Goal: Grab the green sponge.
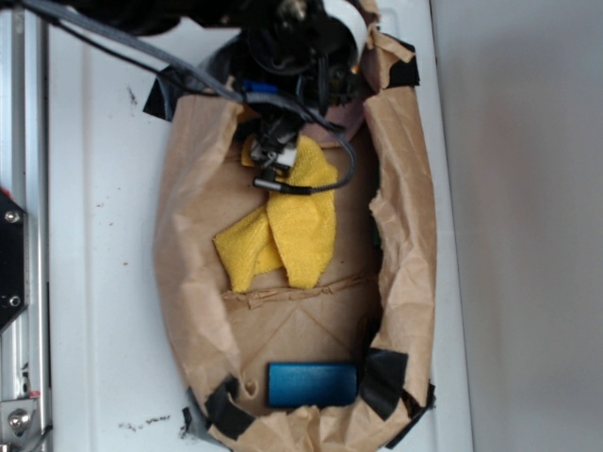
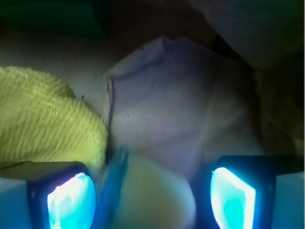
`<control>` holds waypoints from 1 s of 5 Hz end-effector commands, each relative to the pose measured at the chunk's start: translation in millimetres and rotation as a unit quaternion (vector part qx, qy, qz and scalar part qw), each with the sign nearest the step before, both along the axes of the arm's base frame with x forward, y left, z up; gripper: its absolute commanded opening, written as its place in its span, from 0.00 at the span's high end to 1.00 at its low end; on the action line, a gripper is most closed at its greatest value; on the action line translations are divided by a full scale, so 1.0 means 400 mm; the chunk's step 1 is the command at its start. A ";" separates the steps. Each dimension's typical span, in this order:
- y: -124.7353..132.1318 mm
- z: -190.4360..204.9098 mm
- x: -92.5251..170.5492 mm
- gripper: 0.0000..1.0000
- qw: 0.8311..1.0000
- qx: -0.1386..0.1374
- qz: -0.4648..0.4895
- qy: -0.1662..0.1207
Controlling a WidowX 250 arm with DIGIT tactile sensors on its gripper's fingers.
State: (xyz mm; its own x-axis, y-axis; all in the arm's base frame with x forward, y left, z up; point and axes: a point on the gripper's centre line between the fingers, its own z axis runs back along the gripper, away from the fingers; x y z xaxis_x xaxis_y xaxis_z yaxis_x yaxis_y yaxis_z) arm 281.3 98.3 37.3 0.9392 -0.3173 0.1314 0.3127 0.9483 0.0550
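In the wrist view the green sponge [image 2: 152,195] lies blurred between my fingers, a pale yellow body with a thin blue-green layer along its left edge. My gripper [image 2: 152,200] is open: the glowing pads [image 2: 71,202] stand on either side of the sponge with a small gap on each side. In the exterior view my gripper [image 1: 273,160] hangs low at the top of the paper-lined basin, and it hides most of the sponge.
A yellow cloth [image 1: 283,235] lies just below my gripper and shows as yellow cloth [image 2: 47,119] left of the fingers. A blue block [image 1: 312,384] rests at the basin's near end. Crumpled brown paper walls [image 1: 405,207] ring the basin. A dark green shape [image 2: 52,19] sits beyond the cloth.
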 end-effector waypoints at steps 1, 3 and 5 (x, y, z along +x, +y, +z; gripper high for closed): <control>0.013 0.034 0.057 1.00 0.997 0.008 0.034 -0.076; 0.004 0.101 0.035 1.00 0.997 -0.026 0.032 -0.071; 0.013 0.239 -0.030 1.00 0.994 -0.098 0.014 -0.051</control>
